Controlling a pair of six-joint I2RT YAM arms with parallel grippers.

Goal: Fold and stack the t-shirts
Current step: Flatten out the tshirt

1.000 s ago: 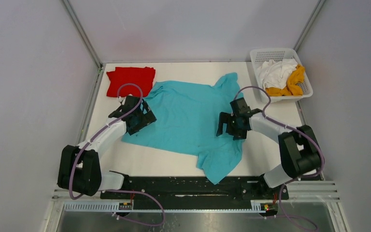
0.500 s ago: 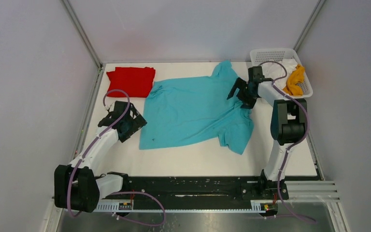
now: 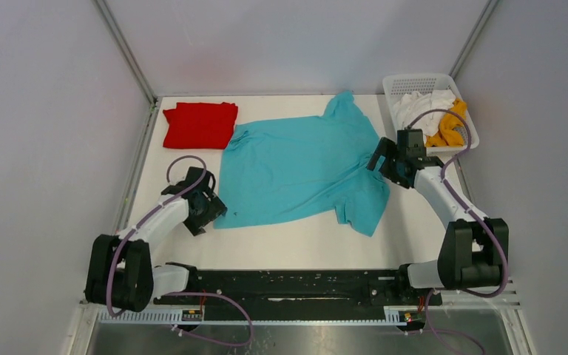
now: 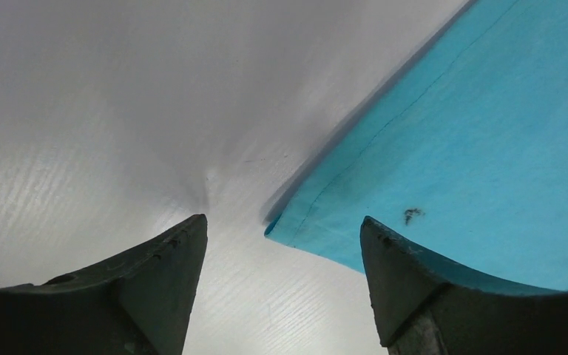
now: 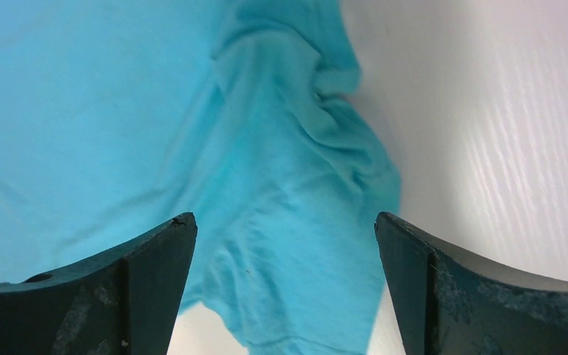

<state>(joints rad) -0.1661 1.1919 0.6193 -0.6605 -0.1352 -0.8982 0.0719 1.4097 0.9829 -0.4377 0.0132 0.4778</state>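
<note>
My left claw (image 3: 205,211) stands apart at the near-left corner of the turquoise t-shirt (image 3: 296,166), which lies spread mid-table (image 3: 296,244). My right claw (image 3: 386,160) gapes wide above its bunched right edge. The folded red t-shirt (image 3: 200,124) lies far-left.

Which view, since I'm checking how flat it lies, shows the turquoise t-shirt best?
Top external: it alone shows the whole turquoise t-shirt, spread out on the table. Left wrist catches only a hem corner; right wrist only rumpled fabric at one edge.
</note>
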